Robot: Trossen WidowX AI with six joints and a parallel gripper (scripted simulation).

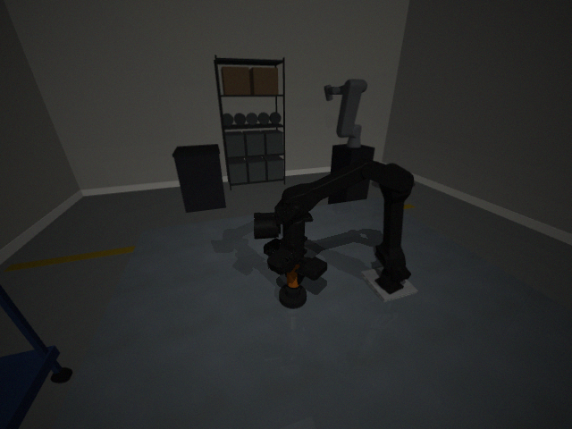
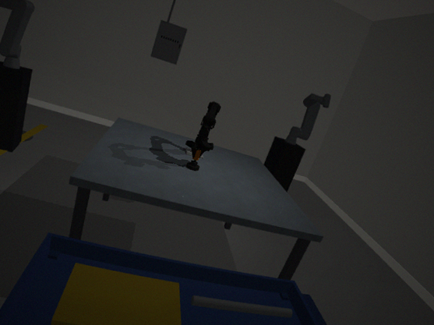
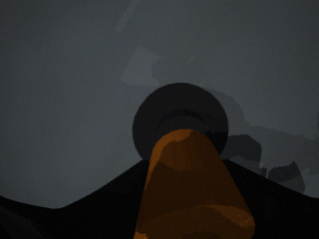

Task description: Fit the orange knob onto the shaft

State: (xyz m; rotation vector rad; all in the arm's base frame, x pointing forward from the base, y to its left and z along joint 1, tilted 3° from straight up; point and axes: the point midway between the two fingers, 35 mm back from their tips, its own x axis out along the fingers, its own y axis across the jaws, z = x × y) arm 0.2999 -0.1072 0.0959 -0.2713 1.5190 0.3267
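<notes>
Gripper: the gripper (image 1: 291, 272) points down and is squeezed shut on the orange knob (image 3: 193, 202), with its fingers about half way apart because the knob fills the gap.
Knob: it hangs narrow end down, right over the round pedestal (image 3: 181, 119) — likely so its hole can meet the shaft.
How close: in the wrist view the knob's low end covers the middle of the pedestal; in the top view it looks to touch or nearly touch it. It cannot be told if it has slid on.
Shaft: hidden under the knob, so its flat side cannot be seen.
Pedestal: it stands on the table (image 2: 245, 196), near the middle.
Arm: it bends up and over from its base (image 1: 392, 283) — that keeps the gripper straight above the pedestal.
Next, as a guess: turn the knob a bit until the flats match, then push down.
</notes>
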